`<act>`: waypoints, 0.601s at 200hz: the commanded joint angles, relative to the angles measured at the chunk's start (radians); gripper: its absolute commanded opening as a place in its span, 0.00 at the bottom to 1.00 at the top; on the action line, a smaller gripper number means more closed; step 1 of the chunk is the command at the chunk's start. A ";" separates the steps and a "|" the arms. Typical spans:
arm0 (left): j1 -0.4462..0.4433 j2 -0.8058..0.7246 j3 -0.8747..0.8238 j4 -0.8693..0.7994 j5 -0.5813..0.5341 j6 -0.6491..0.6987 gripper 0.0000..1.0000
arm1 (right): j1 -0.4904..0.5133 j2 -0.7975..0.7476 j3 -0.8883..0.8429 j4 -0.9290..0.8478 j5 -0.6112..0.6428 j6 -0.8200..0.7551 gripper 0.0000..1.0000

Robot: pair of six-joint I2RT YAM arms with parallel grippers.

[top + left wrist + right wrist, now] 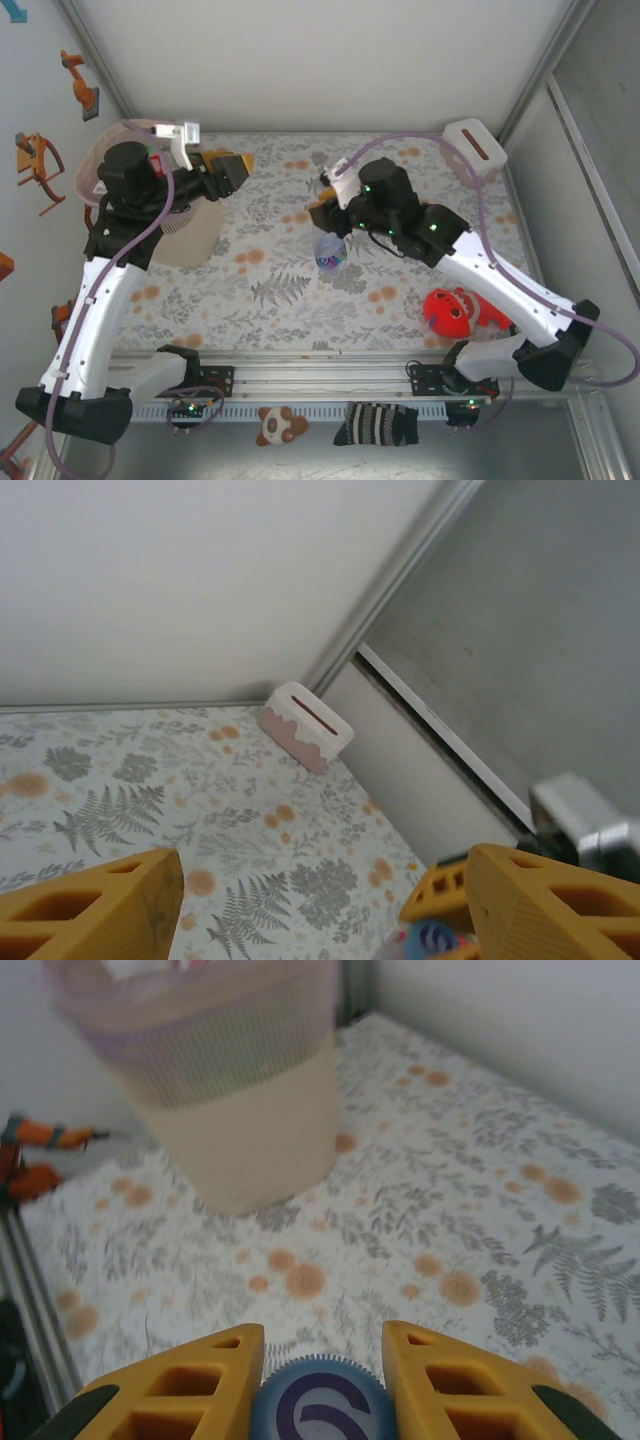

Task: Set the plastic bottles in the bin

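My right gripper (322, 1380) is shut on the blue cap (322, 1408) of a plastic bottle, a yellow finger on each side of the cap. In the top view this clear bottle (332, 252) hangs under the right gripper (328, 230) over the middle of the floral mat. The bin (195, 238), pale pink and translucent with perforated sides, stands at the far left; in the right wrist view the bin (235, 1090) lies ahead, well apart from the cap. My left gripper (236, 168) hovers just right of the bin. The left gripper (320, 915) is open, with only mat between its fingers.
A white-pink slotted tissue box (475, 148) (305, 725) sits in the far right corner. A red round toy (450, 310) lies beside the right arm near the front rail. A small bear (280, 425) and a striped sock (375, 425) lie below the rail.
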 commanded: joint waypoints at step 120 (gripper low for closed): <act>-0.449 0.261 0.254 -0.312 -0.121 0.466 0.92 | -0.175 -0.090 0.096 0.048 0.078 0.544 0.00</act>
